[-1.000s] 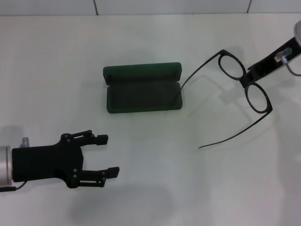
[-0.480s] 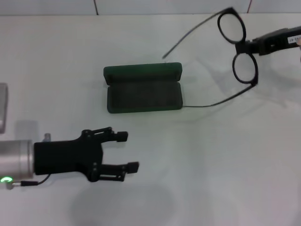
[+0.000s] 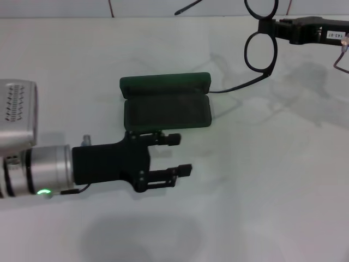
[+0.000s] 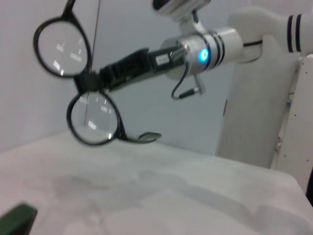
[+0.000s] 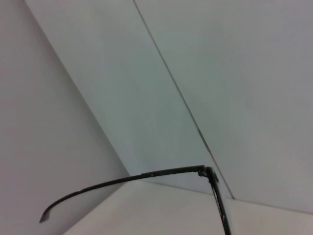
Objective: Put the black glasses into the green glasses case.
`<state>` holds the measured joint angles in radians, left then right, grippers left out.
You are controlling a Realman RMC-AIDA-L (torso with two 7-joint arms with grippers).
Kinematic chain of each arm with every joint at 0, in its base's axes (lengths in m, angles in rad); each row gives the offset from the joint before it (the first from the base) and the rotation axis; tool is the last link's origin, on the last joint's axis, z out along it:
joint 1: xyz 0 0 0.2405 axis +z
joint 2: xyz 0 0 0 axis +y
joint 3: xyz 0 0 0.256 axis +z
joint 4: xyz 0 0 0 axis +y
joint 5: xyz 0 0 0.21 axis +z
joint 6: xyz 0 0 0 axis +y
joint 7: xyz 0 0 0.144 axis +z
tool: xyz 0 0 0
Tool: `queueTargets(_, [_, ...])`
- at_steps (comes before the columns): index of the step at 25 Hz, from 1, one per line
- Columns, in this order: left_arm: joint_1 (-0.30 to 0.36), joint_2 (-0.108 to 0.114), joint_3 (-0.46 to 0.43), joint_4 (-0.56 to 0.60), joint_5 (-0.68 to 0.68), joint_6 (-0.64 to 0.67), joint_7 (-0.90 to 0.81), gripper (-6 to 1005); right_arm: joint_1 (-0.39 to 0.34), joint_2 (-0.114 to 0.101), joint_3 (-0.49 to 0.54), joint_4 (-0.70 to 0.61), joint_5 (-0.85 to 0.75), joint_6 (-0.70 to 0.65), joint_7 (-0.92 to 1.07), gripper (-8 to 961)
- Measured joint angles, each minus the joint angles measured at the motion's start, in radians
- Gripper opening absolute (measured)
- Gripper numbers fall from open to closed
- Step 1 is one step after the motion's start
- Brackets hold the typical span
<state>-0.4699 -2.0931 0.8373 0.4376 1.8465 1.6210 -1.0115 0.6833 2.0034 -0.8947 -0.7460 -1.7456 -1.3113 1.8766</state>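
From the head camera I see my right gripper [image 3: 268, 26] up at the far right of the table [image 3: 262, 191], its jaws clamped on the bridge of the black glasses [image 3: 260, 43] and holding them in the air — one lens runs off the top of the picture, the other hangs below it. One temple arm trails down toward the table and ends just beside the right end of the green glasses case [image 3: 166, 101]; the other reaches left along the top edge. The case lies open mid-table, lid folded back on the far side, dark lining up. My left gripper [image 3: 177, 154] hovers just in front of the case, jaws spread with nothing between them. The left wrist camera looks across at the glasses [image 4: 80, 85] pinched at the bridge by the right gripper [image 4: 88, 82], both lenses clear. The right wrist camera catches only one temple arm [image 5: 127, 183] — a thin curved line against the wall.
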Motion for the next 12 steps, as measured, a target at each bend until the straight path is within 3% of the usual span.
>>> queueTargets(5, [-0.081, -0.003, 0.01, -0.104, -0.025, 0.001, 0.178, 669, -0.009, 0.007, 0.0, 0.041, 0.052, 0.012, -0.039, 82])
queueTargets(11, [-0.155, -0.005, 0.012, -0.177, -0.029, -0.025, 0.212, 531, -0.006, 0.008, -0.007, 0.081, 0.097, -0.003, -0.079, 82])
queueTargets(12, [-0.157, -0.006, 0.012, -0.179, -0.03, -0.03, 0.212, 449, -0.004, 0.008, -0.008, 0.085, 0.097, -0.007, -0.08, 82])
